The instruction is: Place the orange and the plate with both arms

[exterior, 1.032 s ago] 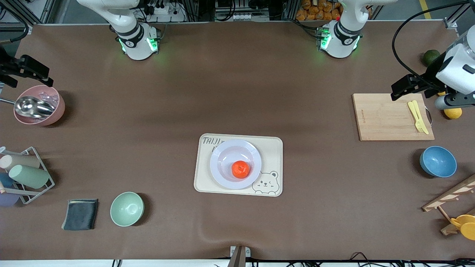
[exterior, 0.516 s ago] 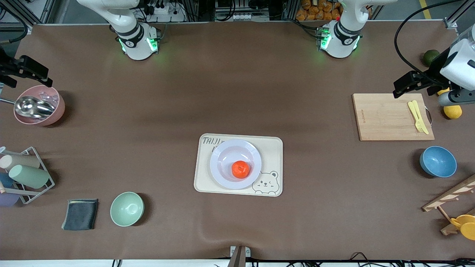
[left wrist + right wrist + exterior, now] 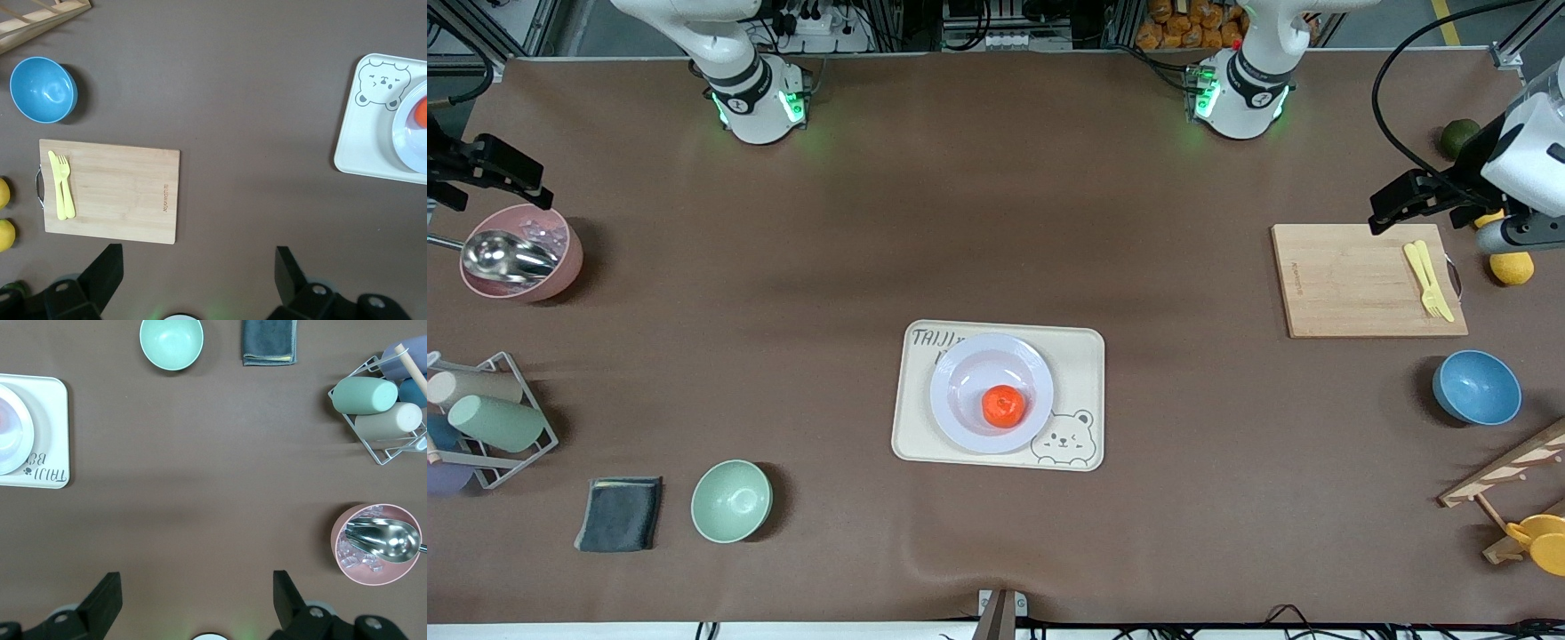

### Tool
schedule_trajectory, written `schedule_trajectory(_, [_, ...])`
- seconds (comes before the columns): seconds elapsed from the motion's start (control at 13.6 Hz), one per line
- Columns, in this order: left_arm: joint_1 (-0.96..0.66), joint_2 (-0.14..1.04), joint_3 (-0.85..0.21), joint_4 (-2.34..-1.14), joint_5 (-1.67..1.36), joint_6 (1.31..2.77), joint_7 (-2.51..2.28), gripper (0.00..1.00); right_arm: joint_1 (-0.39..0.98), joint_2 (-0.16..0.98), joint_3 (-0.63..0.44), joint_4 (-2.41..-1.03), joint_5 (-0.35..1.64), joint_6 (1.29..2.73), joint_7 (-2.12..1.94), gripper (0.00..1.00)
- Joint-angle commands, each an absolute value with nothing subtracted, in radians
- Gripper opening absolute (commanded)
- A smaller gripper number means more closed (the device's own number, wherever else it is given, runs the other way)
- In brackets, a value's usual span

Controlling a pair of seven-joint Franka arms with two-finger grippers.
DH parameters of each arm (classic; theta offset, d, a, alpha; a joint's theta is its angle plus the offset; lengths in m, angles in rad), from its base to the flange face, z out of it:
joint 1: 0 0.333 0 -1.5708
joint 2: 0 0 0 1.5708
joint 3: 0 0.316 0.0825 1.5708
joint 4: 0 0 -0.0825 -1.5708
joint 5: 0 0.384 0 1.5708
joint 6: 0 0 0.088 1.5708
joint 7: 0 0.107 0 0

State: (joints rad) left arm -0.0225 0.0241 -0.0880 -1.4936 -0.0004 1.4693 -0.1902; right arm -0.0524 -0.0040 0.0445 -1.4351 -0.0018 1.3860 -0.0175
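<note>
The orange (image 3: 1004, 405) sat in the plate (image 3: 960, 364), off-centre toward the front camera's side of the well, and the plate rested on the cream bear tray (image 3: 1080, 356) in the middle of the desk (image 3: 996, 222). Both arms were pulled well away. The left claw (image 3: 197, 280) hung over the desk's left-arm end, above the edge of the wooden cutting board (image 3: 1343, 280), its fingers spread wide. The right claw (image 3: 193, 603) hung over the right-arm end near the pink bowl (image 3: 560, 267), fingers likewise wide apart.

With placement apparently done, little remained at risk. The orange was round and loose, so any knock to the tray could have rolled it against the rim or out. The left claw's height above the board was hard to judge; a careless descent might have struck the yellow fork and knife (image 3: 1427, 277).
</note>
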Motion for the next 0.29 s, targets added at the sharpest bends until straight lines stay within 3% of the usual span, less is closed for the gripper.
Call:
schedule_trajectory(0.0, [-0.023,0.020,-0.091,-1.480,0.023,1.442,-0.173,1.00,-0.048,-0.003,0.046,-1.430,-0.017,1.377,-0.009,1.00])
schedule_trajectory(0.22, [-0.023,0.018,-0.091,-1.480,0.025,1.439,-0.173,1.00,-0.049,-0.003,0.046,-1.430,-0.017,1.379,-0.011,1.00])
